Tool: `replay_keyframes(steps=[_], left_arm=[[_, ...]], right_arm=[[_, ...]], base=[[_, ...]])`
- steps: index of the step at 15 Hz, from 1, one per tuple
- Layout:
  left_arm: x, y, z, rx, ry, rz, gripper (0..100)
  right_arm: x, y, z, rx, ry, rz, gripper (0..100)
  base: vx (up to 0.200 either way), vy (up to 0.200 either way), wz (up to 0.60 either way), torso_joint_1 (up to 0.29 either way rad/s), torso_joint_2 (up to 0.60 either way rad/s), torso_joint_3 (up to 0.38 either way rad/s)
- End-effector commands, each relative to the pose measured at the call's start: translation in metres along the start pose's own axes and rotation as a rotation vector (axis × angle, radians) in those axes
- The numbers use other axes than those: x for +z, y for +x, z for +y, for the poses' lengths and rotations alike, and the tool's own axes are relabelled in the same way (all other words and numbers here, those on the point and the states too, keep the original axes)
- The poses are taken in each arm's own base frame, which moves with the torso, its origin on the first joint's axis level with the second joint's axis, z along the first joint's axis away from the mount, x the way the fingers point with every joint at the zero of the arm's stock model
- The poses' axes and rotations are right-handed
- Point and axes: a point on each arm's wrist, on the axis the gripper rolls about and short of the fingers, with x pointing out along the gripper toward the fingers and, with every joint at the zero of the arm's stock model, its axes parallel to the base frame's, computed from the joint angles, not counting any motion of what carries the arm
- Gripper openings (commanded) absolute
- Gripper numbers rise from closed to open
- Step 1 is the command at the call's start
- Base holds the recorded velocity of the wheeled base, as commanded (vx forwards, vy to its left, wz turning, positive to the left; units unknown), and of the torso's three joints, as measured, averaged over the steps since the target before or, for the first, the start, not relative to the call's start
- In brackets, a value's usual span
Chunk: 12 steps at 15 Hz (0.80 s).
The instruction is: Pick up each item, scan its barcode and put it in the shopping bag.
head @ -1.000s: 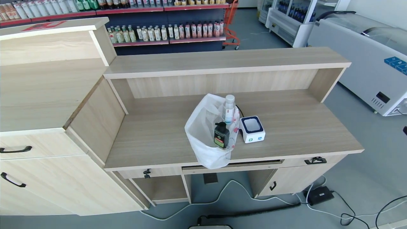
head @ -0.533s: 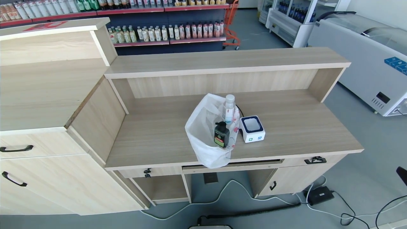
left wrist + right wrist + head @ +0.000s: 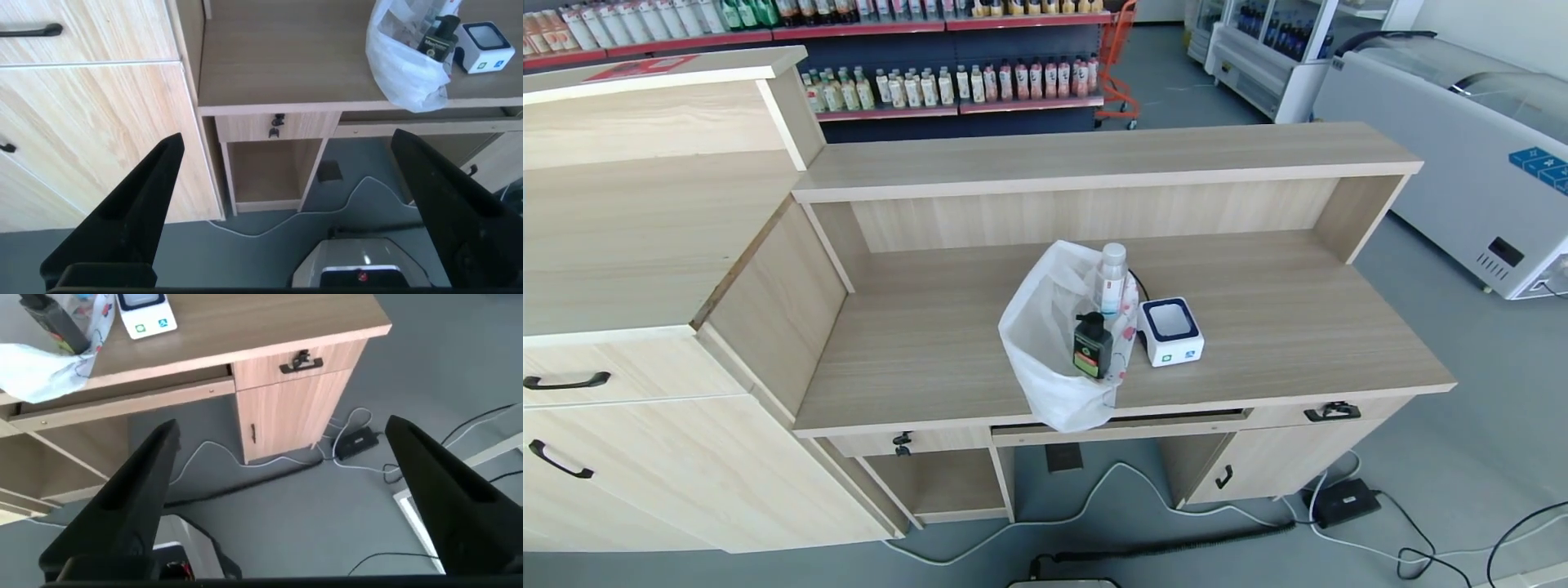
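Our right fingers (image 3: 122, 514) have dropped back from the wooden table (image 3: 1298, 310). Like our left fingers (image 3: 131, 220), they hang spread apart and empty. Well beyond both, the dark pump-top bottle (image 3: 1092, 347) and the clear white-capped bottle (image 3: 1111, 278) stand in the white plastic shopping bag (image 3: 1037, 359), so bagging looks finished.

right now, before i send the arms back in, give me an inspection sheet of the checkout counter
surface: wooden counter top, bare wood around the job's things
job's things: white shopping bag near the front edge; dark pump bottle and clear bottle appear to stand in its open mouth; barcode scanner just beside the bag, on the robot's right
clutter: nothing seen
grippers: left gripper and right gripper open, high over the floor in front of the counter
cables: white cable, black coiled cable and power adapter on the floor
surroundings: drinks shelves, chest freezer
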Motion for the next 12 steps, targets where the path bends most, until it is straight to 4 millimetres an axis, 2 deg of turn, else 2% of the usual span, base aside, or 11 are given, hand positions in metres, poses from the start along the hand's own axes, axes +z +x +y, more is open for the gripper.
replay_keyframes(steps=[1,4,12], left_arm=[[0.0000,0.0000,0.0000,-0.001,0.000,0.000,100],[0.0000,0.0000,0.0000,-0.001,0.000,0.000,100],[0.0000,0.0000,0.0000,-0.001,0.000,0.000,100]], right_arm=[[-0.0081,-0.0064,-0.0015,0.051,0.006,-0.046,100],[-0.0108,-0.0119,-0.0032,0.105,0.011,-0.120,100],[-0.0111,-0.0119,-0.0033,0.104,0.042,-0.116,100]], base=[[0.000,0.000,0.00,0.000,0.00,0.000],[0.000,0.000,0.00,0.000,0.00,0.000],[0.000,0.000,0.00,0.000,0.00,0.000]])
